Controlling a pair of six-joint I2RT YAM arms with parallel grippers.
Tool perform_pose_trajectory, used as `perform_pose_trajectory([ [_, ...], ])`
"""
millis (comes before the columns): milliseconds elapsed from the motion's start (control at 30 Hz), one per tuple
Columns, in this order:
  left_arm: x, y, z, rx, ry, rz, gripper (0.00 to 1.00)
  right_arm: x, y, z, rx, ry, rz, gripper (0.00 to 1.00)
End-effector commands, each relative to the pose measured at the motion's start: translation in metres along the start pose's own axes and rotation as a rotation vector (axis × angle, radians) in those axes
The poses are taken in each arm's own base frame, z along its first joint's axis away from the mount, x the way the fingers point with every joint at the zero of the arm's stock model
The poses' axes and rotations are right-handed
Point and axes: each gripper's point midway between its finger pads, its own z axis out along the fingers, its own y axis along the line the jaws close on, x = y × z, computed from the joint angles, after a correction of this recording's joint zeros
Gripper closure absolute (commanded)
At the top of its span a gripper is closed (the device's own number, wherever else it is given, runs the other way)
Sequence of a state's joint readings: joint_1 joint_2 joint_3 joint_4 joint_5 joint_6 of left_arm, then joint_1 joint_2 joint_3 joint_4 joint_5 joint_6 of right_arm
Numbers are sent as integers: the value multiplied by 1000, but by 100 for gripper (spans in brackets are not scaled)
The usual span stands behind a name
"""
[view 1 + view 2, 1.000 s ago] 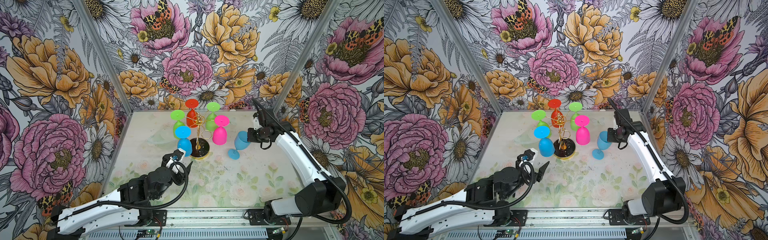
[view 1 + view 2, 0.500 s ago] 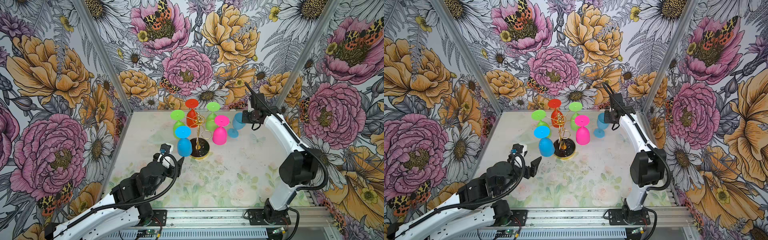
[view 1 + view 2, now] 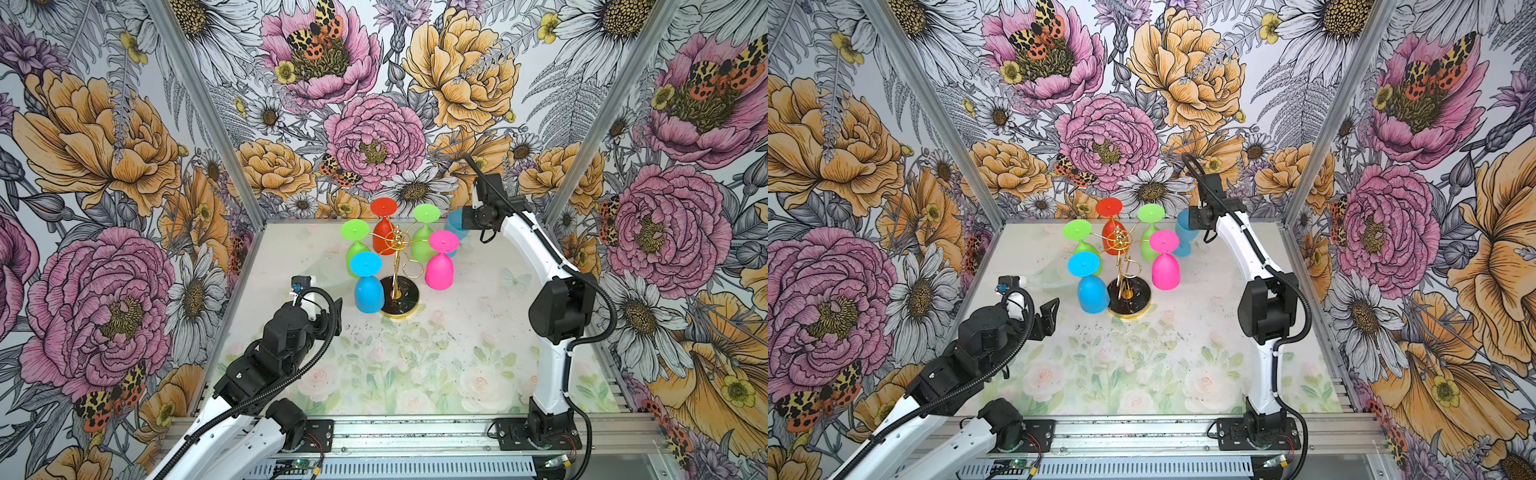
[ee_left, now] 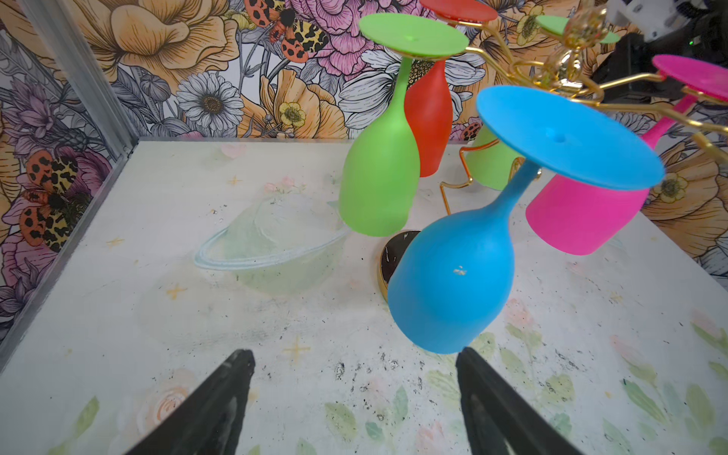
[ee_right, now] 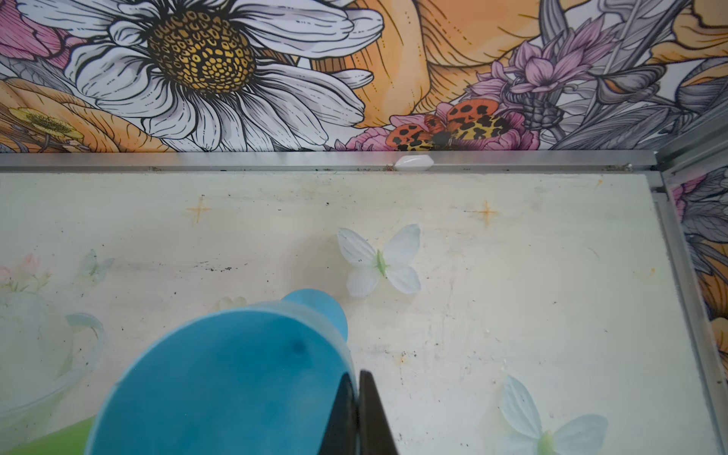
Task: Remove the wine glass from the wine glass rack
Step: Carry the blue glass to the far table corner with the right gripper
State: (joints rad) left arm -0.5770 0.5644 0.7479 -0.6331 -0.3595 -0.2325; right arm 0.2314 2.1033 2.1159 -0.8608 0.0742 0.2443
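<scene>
Right wrist view: the right gripper (image 5: 357, 380) is clenched on the rim of a teal glass (image 5: 236, 374), which is off the rack (image 3: 397, 266), mouth up near the back right corner of the table (image 3: 457, 332). In both top views five glasses (image 3: 439, 270) hang from the rack mid-table. The left gripper (image 4: 354, 360) gapes empty near the hanging blue glass (image 4: 453, 283).
</scene>
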Motion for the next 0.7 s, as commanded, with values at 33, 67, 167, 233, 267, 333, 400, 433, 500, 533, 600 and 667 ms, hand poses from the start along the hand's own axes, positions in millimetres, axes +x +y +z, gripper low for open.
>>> perform_pose_trajectory([
  [33, -19, 4, -7, 15, -31, -13, 17, -12, 18, 6, -24, -36, -21, 100],
  [67, -20, 6, -7, 8, -33, -11, 17, -12, 21, 10, -24, -35, -25, 100],
  [167, -22, 12, -7, -5, -37, -13, 17, -11, 25, 16, -21, -31, -27, 100],
  [233, -23, 15, -7, -9, -38, -16, 16, -10, 27, 20, -21, -28, -25, 100],
  [267, -23, 16, -7, -11, -37, -16, 16, -9, 28, 23, -22, -24, -23, 100],
  [333, -22, 20, -7, -22, -38, -18, 16, -7, 29, 28, -22, -18, -21, 100],
  [400, -23, 23, -8, -32, -43, -19, 16, -6, 29, 31, -18, -14, -18, 100],
  [433, -22, 19, -8, -5, -38, -18, 16, -5, 28, 33, -13, -10, -14, 100],
  [500, -22, 20, -9, -7, -42, -13, 16, -2, 27, 37, -5, -3, -10, 100],
  [533, -22, 20, -10, -8, -46, -13, 16, -1, 26, 39, 0, 0, -8, 100],
  [600, -21, 20, -10, -7, -46, -8, 16, 0, 25, 43, 8, 4, -8, 100],
  [667, -21, 20, -10, -5, -44, -7, 16, 2, 25, 46, 13, 8, -10, 100],
])
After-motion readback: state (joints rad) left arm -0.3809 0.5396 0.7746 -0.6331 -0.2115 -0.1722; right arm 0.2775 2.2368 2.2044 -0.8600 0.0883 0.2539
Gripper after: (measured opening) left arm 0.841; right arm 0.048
